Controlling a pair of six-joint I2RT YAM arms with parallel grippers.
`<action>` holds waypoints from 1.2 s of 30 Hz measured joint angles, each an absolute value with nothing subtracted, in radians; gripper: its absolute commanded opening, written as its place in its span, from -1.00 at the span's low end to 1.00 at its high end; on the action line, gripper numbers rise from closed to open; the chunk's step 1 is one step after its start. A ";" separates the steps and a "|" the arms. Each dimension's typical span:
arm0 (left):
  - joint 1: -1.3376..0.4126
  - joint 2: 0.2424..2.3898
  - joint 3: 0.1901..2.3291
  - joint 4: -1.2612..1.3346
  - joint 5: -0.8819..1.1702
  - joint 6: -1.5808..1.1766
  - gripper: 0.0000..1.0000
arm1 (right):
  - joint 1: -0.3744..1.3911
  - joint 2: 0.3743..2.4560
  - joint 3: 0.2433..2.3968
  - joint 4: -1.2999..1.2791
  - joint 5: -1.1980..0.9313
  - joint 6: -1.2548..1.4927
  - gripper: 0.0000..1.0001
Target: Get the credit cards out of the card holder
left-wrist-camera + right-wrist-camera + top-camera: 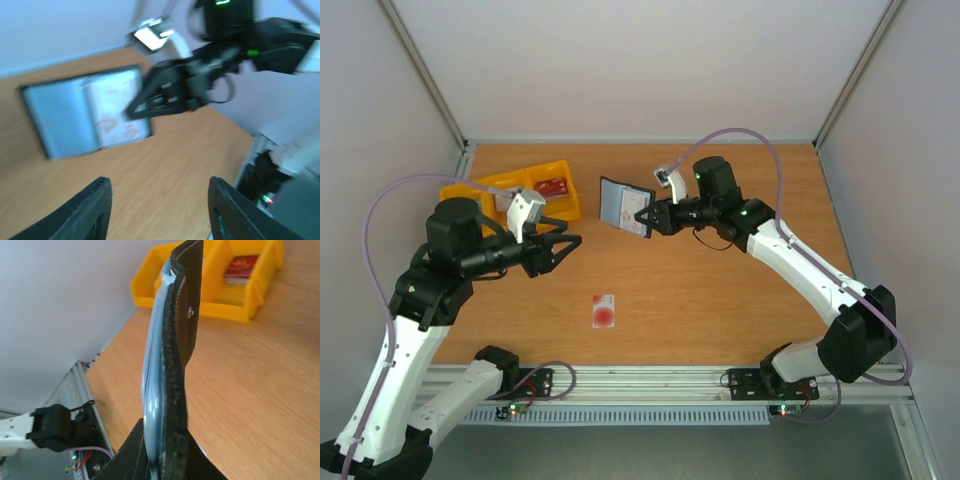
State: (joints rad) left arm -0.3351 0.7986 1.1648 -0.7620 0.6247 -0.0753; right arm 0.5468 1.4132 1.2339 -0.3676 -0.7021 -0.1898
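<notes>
Gap between left gripper (567, 251) fingers wide, nothing in it. Straight ahead of fingertips: bare strip of table (720, 300), then open wallet (623, 206) held up, in the way. Right gripper (651, 217) pinches wallet's far edge, so that arm blocks that side. Yellow bins (516, 190) well below left fingers toward back wall, not tight there. Card (604, 311) flat on wood on fingers' other side, well apart, plenty room.

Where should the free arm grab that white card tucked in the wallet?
Likely the white card's exposed edge, from the left gripper's side: the right gripper holds the card holder upright and open, pockets facing that way.
</notes>
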 measured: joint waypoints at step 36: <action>-0.332 0.760 0.895 -0.392 1.005 -0.383 -0.99 | 0.730 1.356 1.283 -0.360 -1.048 -0.395 -0.97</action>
